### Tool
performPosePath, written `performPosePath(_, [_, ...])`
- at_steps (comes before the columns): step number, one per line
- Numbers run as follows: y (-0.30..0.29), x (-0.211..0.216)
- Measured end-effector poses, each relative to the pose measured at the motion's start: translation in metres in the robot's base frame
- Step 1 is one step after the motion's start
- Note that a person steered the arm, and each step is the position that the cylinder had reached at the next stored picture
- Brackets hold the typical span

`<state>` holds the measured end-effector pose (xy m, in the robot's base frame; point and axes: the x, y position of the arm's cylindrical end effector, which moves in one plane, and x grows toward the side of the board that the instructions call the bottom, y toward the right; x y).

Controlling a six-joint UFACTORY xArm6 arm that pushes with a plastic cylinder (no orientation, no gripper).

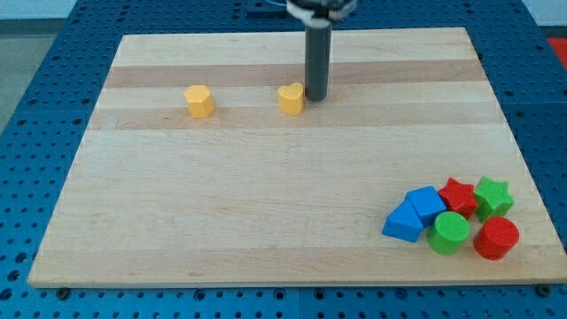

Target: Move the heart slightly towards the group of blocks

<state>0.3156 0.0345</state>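
A yellow heart block (291, 98) lies on the wooden board (266, 195) near the view's top, a little right of centre. My tip (316, 97) stands right next to its right side, touching or nearly touching it. A group of blocks sits at the view's bottom right: two blue blocks (415, 214), a red star (458, 194), a green star (493, 195), a green cylinder (449, 232) and a red cylinder (496, 237). The group is far from the heart, down and to the right.
A second yellow block (199, 101), roughly pentagonal, lies alone to the left of the heart near the view's top. The board rests on a blue perforated table (35, 106).
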Motion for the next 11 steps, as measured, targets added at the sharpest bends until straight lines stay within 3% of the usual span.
performPosePath(1, [-0.029, -0.021])
performPosePath(2, [-0.068, 0.021])
performPosePath(11, [-0.044, 0.042])
